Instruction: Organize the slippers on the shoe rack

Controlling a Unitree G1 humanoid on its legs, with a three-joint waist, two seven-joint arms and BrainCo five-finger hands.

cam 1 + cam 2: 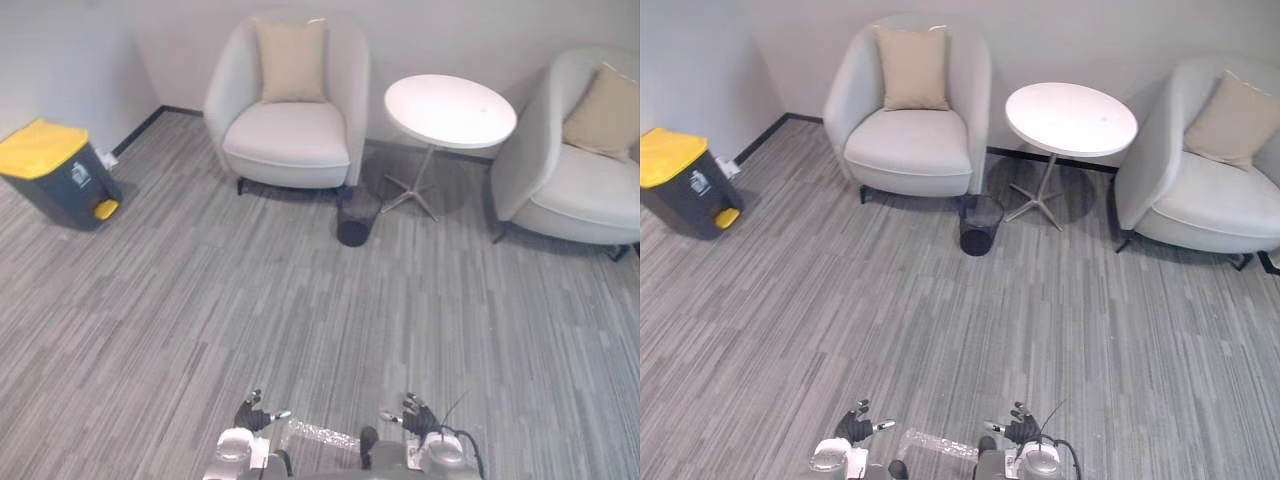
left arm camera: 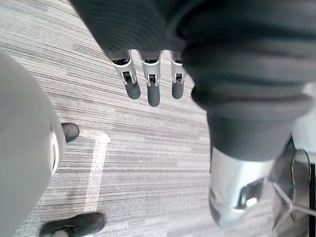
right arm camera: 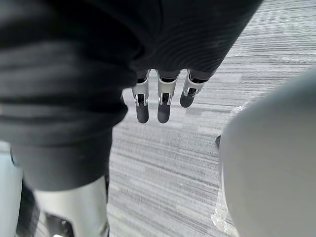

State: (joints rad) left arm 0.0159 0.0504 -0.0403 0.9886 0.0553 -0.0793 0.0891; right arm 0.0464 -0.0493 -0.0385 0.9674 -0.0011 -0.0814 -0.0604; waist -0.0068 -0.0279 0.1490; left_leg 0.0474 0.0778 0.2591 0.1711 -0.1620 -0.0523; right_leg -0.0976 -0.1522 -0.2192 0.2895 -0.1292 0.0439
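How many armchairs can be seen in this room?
2. One armchair stands left of the round white table, the other armchair right of it, cut off at the view's edge; more may be hidden.

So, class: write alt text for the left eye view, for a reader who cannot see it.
The robot's left hand and right hand hang open and empty above a grey floor. Beyond stand two cushioned armchairs, a round white table, a dark wastebasket and a yellow-lidded bin.
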